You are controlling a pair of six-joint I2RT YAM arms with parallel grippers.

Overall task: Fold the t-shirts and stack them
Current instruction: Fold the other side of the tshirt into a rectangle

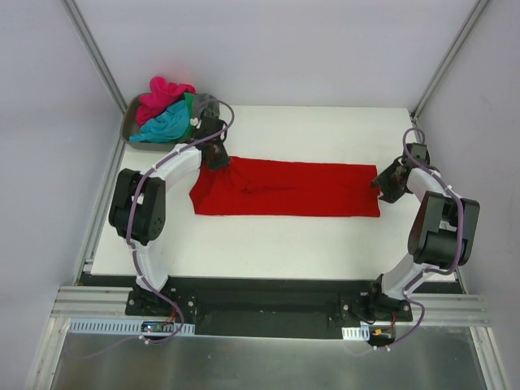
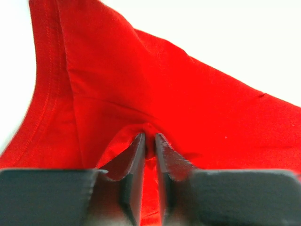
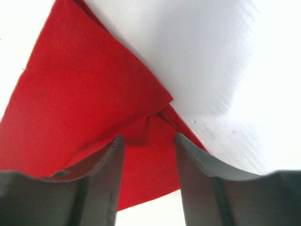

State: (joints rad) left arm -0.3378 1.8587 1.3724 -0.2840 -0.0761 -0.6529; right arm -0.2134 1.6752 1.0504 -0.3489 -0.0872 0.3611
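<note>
The bright red t-shirt [image 1: 284, 188] lies as a long flat strip across the middle of the table. My left gripper [image 1: 219, 160] sits at its far left corner. In the left wrist view it [image 2: 149, 137] is shut on a pinch of the red cloth [image 2: 188, 94], which rises to the jaws. My right gripper [image 1: 380, 184] is at the shirt's right end. In the right wrist view it [image 3: 147, 139] is open, its fingers either side of a folded corner of the red cloth [image 3: 84, 94], not closed on it.
A grey tray [image 1: 128, 122] at the back left corner holds a heap of shirts: magenta-pink [image 1: 162, 93], teal-blue [image 1: 166, 126], green [image 1: 188, 104] and grey [image 1: 205, 104]. White table [image 1: 309, 130] surrounds the red shirt. Frame posts stand at the back corners.
</note>
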